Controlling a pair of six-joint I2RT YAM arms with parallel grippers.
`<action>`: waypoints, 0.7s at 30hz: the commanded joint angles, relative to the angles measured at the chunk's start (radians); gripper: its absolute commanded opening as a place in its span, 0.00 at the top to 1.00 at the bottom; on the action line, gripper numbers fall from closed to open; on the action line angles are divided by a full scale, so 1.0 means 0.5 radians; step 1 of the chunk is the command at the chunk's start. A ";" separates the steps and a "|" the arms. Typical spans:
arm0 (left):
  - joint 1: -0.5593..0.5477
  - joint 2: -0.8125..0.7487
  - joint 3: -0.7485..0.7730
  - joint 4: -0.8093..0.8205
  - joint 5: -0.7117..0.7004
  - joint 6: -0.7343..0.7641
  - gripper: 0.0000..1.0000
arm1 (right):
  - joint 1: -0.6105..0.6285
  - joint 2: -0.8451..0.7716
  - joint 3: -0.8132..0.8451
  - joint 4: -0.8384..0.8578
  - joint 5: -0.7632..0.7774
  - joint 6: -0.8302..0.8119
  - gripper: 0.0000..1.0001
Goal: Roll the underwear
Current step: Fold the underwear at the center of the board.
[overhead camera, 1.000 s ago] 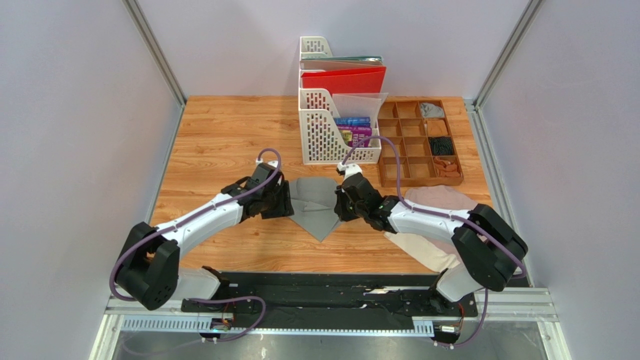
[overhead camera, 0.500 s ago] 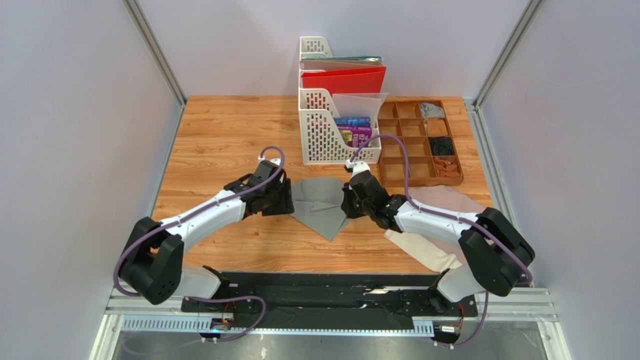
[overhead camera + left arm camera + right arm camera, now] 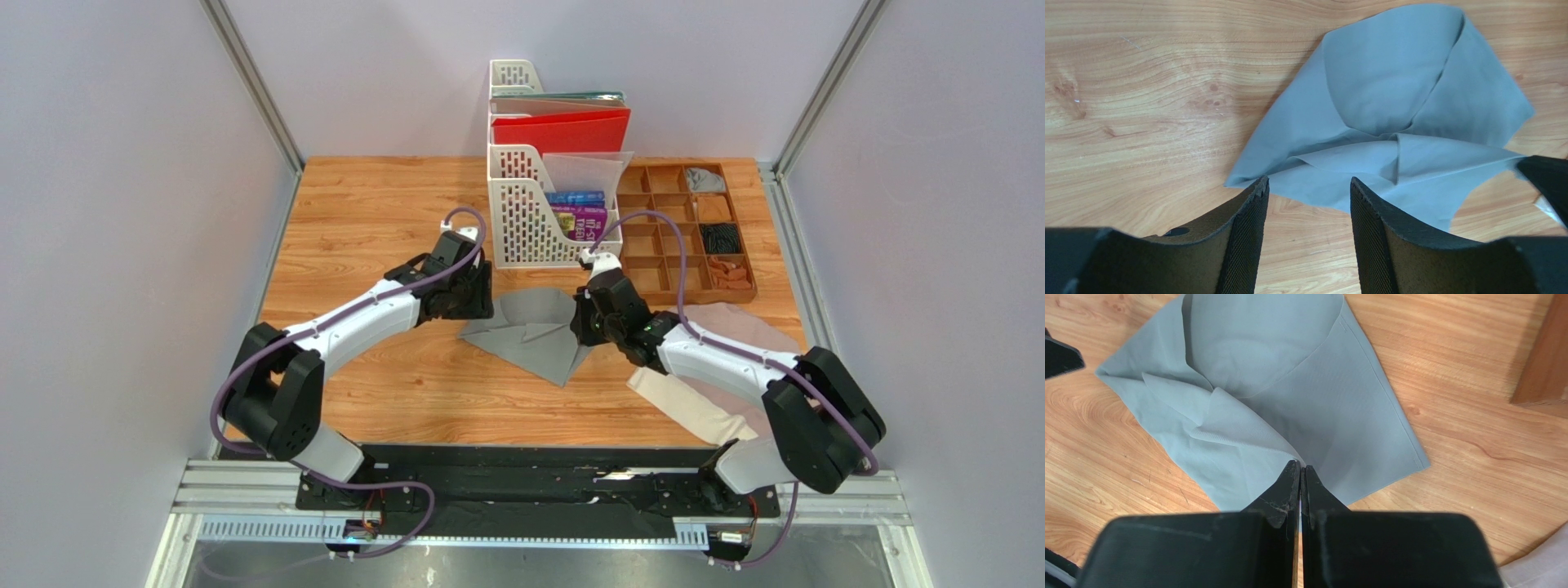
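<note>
Table (image 3: 356,208): beige underwear (image 3: 687,404) lay near-right, partly under the right arm. Grey underwear (image 3: 540,331) lay flat mid-table, partly folded, between the two claws. Its long axis ran roughly left-right, with one point toward the near side. Right gripper (image 3: 1299,468) sat at the grey's right edge, jaws together, pinching a fold of it, as I judged. Left gripper (image 3: 1309,190) sat at the grey's left corner, jaws apart and holding nothing. The cloth edge lay just past its fingertips, to the right. Both were about equally near; the left corner was free, so the next grab likely needed the left reaching right.
</note>
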 commanded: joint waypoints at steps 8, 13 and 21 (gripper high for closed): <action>0.053 0.202 0.107 0.175 0.112 0.195 0.43 | -0.126 -0.082 -0.042 0.011 -0.005 -0.046 1.00; 0.050 0.224 0.092 0.279 0.203 0.244 0.45 | -0.166 -0.073 -0.048 0.017 -0.017 -0.055 1.00; -0.177 0.217 -0.013 0.715 0.470 0.519 0.45 | -0.176 -0.021 -0.052 0.023 -0.038 -0.040 1.00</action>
